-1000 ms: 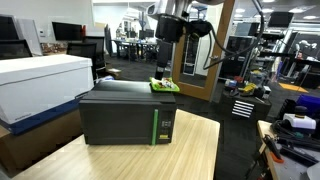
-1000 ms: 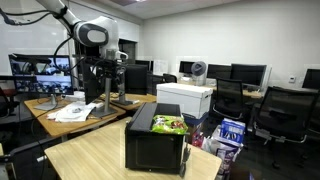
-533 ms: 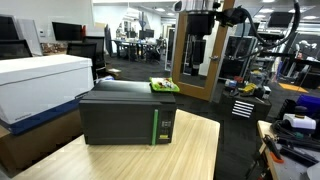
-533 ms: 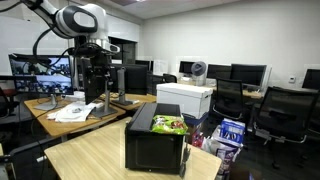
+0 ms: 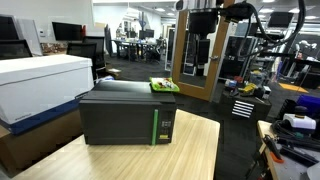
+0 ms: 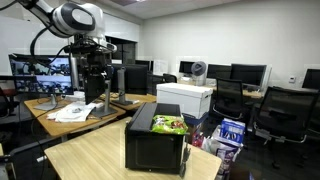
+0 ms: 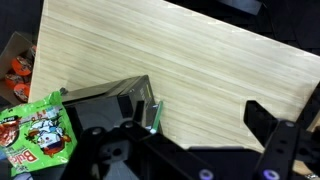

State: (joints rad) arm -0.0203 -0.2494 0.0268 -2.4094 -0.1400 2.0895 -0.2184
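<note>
A black microwave (image 5: 125, 115) (image 6: 155, 145) with a green stripe stands on a light wooden table (image 5: 195, 150) (image 7: 180, 50). A green snack bag (image 5: 164, 86) (image 6: 170, 125) (image 7: 40, 135) lies on top of it. High above the table and off to the side of the microwave hangs my gripper (image 5: 197, 68) (image 6: 91, 97) (image 7: 195, 115), pointing down. It is open, and tabletop and the microwave's green-striped edge show between its black fingers (image 7: 262, 120). It touches nothing.
A large white box (image 5: 40, 85) (image 6: 185, 97) sits beside the table. A desk with papers and monitors (image 6: 60, 105) lies behind the arm. Office chairs (image 6: 285, 115) and a box of orange packets (image 7: 18, 65) stand near the table's edges.
Over the last second the arm swung away from above the snack bag, out to the side of the microwave and a little higher. The gripper stayed open. The bag and microwave did not move.
</note>
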